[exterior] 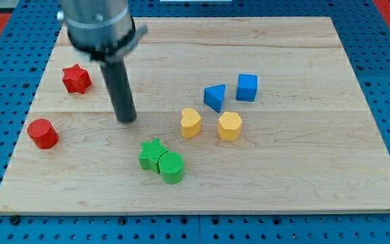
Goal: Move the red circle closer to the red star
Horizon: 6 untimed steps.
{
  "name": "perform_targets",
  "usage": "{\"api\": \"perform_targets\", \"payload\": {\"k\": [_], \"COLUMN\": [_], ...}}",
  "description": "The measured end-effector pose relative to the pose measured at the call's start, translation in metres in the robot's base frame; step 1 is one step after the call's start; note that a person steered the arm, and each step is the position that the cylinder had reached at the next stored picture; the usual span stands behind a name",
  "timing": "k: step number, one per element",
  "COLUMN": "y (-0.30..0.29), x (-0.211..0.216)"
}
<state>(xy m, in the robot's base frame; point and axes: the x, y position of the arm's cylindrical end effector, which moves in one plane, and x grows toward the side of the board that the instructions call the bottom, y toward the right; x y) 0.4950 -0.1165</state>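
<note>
Red circle (42,133) sits below red star (76,78), apart; my tip (126,120) stands right of both; no pincer shows.

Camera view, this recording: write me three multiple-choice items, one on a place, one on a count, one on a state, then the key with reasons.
1. Where does the red star-shaped block lie relative to the red round block?
A. toward the view's top
B. toward the view's bottom
C. far to the view's right

2. How many blue blocks are on the wooden board?
A. one
B. two
C. four

3. Is my tip touching the red round block?
A. yes, pressing it
B. no, apart, to its right in the view
C. it rests on top

Key: A, the star sits above the circle in the view; B, a blue triangular block and a blue cube; B, bare wood shows between tip and block.
</note>
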Motion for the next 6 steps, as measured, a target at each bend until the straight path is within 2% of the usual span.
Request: {"api": "perform_targets", "payload": {"k": [1, 2, 3, 4, 5, 6], "y": [-0.059, -0.102, -0.107, -0.11, -0.183, -0.18], "x": [0.083, 0.026, -0.034, 0.033, 0.052, 0.043]}}
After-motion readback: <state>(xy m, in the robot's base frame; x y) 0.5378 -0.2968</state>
